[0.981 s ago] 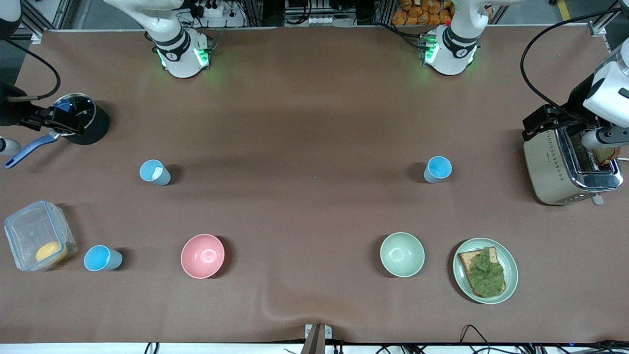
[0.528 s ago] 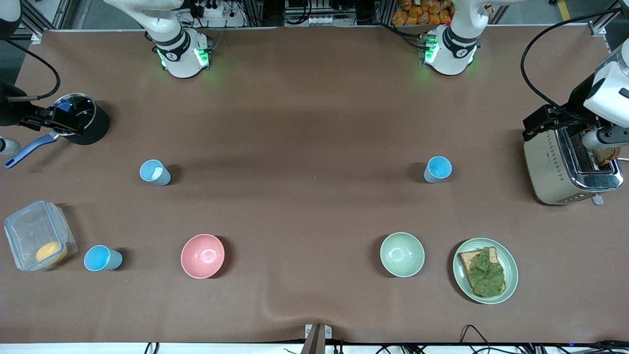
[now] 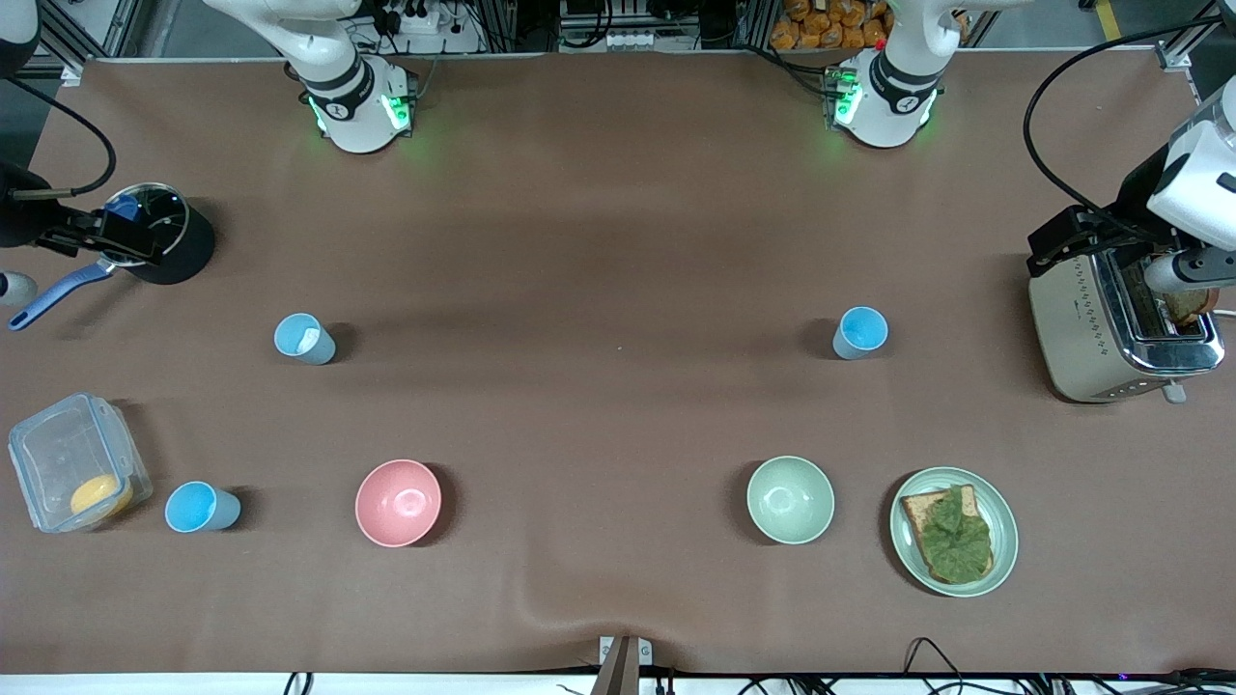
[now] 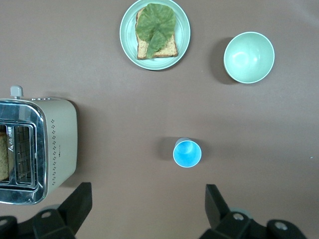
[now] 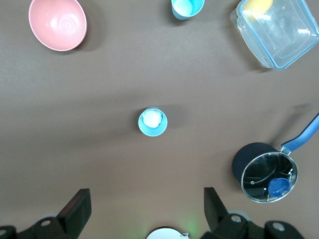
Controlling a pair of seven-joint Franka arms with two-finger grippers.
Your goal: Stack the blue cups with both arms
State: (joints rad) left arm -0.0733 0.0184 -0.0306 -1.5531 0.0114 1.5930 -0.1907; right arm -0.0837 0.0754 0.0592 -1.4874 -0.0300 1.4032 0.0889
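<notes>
Below, one blue cup (image 4: 187, 153) under each wide-open gripper, clear of the jaws.

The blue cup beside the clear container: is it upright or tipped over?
Upright. The blue cup stands on its base, its round mouth facing up, bright blue inside showing.

Pink bowl (image 3: 398, 502) sits near my front camera, toward right arm's end; pale green bowl (image 3: 790, 499) level with it toward left arm's end. At green bowl's 3 o'clock in front view: green plate (image 3: 1004, 537) bearing toast (image 3: 917, 509) topped with lettuce leaf (image 3: 956, 541). Toaster (image 3: 1086, 333) at plate's 1 o'clock. Clear container (image 3: 68, 463) holds yellow piece (image 3: 99, 496). Black saucepan (image 3: 166, 243), blue handle (image 3: 53, 294).
</notes>
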